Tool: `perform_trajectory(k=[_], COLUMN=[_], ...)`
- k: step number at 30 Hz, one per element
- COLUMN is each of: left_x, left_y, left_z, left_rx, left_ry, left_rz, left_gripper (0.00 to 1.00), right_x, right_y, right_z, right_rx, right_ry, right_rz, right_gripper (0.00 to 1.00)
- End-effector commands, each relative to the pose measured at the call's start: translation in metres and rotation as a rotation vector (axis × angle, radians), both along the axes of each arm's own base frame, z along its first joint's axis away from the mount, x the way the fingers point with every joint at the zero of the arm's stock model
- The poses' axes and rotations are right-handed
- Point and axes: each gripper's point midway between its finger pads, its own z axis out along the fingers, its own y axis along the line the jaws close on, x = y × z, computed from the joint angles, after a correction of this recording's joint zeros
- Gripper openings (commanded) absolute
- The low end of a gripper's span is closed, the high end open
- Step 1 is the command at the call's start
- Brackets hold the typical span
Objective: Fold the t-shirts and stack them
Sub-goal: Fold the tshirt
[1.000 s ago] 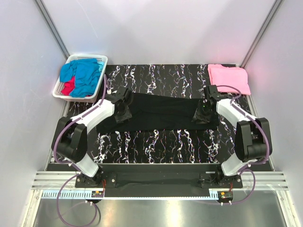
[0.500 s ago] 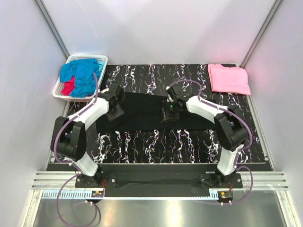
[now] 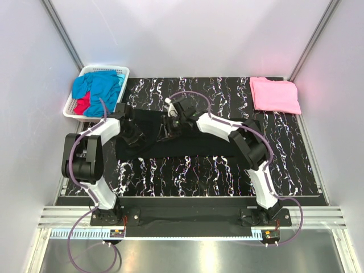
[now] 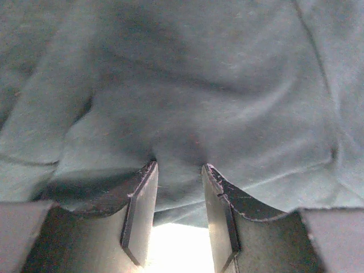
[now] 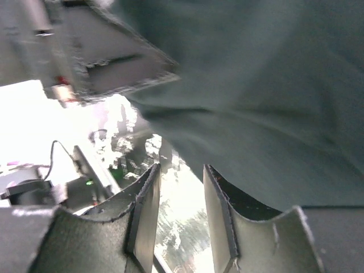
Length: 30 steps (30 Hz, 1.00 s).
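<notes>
Left wrist view: jaws pinch the black t-shirt [image 4: 227,85]

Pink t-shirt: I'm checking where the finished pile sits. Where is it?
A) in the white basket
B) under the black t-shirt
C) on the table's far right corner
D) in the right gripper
C: the pink t-shirt lies flat on the far right corner of the table, apart from the black t-shirt.

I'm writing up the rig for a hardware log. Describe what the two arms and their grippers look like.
Both the left arm and right arm have white link shells and black joints, each trailed by a looping purple cable. The left gripper and right gripper are alike: two dark flat fingers with scuffed pale edges.
</notes>
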Motion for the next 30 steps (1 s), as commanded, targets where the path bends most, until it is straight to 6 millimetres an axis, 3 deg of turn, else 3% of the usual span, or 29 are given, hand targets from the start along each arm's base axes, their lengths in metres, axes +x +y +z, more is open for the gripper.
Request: perform_trajectory(k=[1,9,18,23,30], left_x=[0.017,0.030,0.050,0.061,0.063], left_y=[-0.004,0.030,0.034,0.035,0.039], left_z=[0.005,-0.001,-0.002,0.003,0.008], left_rx=[-0.108,-0.092,-0.072,-0.065,-0.032], left_ry=[-0.050,-0.054,-0.080,-0.128,-0.160], left_rz=[-0.023,0.088,0.099,0.068,0.034], left_gripper=[0.42,0.42,0.42,0.42,0.41], right_x=[-0.006,-0.023,-0.033,-0.026,-0.006], right_y=[0.043,0.074,0.076,0.070,0.075], right_z=[0.037,0.029,-0.006,-0.025,-0.041], right_rx=[0.166,0.203,0.137,0.077,0.016], right_ry=[-0.039,-0.010,0.019,-0.026,-0.079], right_rz=[0.109,0.185,0.176,0.171,0.158], right_gripper=[0.43,0.44,0.43,0.43,0.42])
